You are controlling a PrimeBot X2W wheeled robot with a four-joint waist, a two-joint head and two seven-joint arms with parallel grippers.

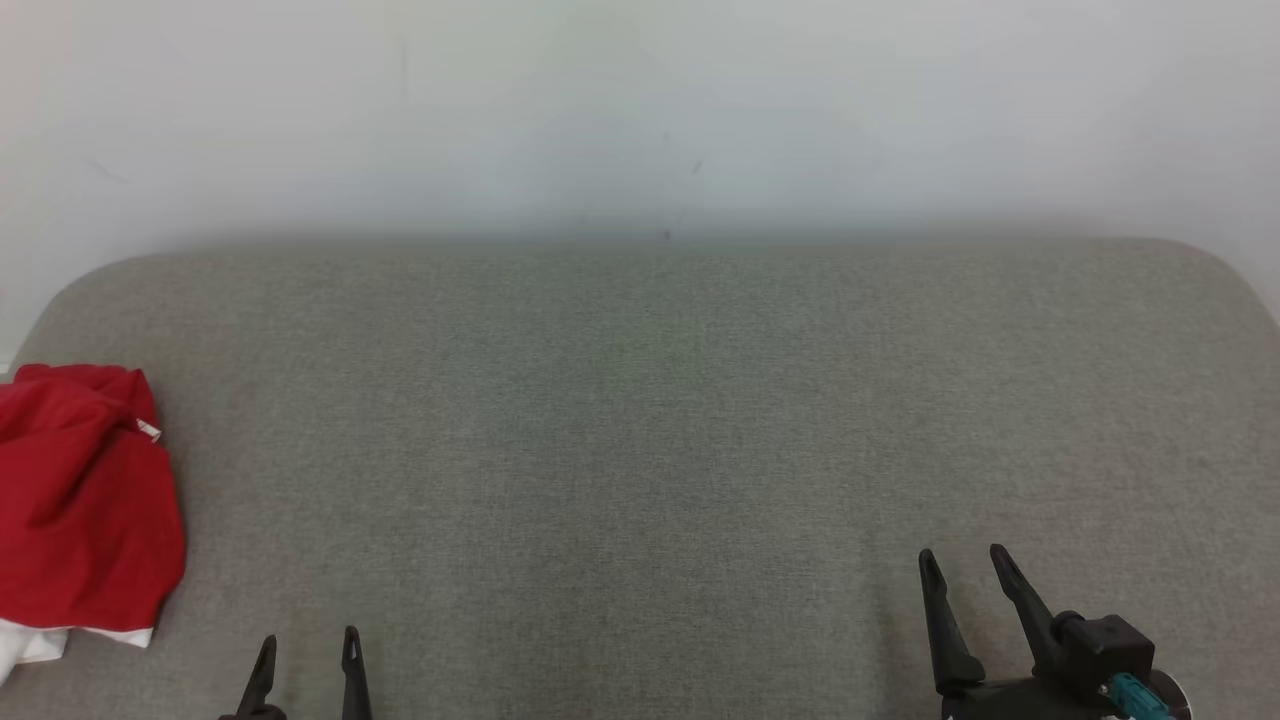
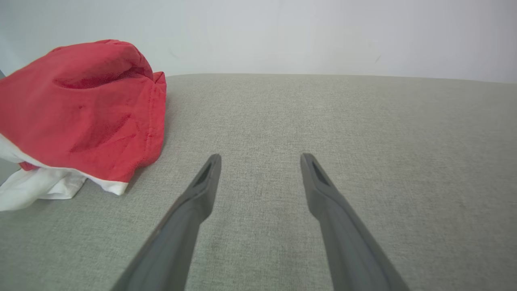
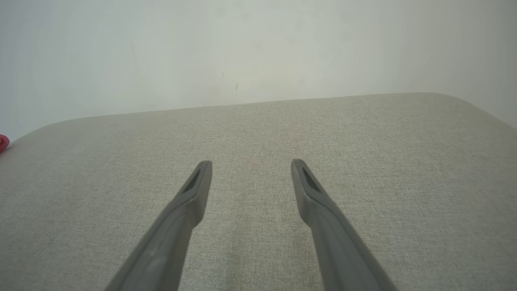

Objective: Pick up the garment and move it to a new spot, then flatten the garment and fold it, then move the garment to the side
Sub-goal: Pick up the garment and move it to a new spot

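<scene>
At your far left, the crumpled red-and-white cloth garment (image 1: 85, 500) looks soft and light; pinch a raised fold. Your left gripper (image 1: 309, 640) and right gripper (image 1: 962, 555) stand open, empty.

Grey fabric worktop (image 1: 640, 450), white wall (image 1: 640, 100) behind.
Far corners rounded, weave fine and even; wall is plain, with a few faint dark marks near its base.

No legible text — tag (image 1: 148, 430) unreadable
</scene>
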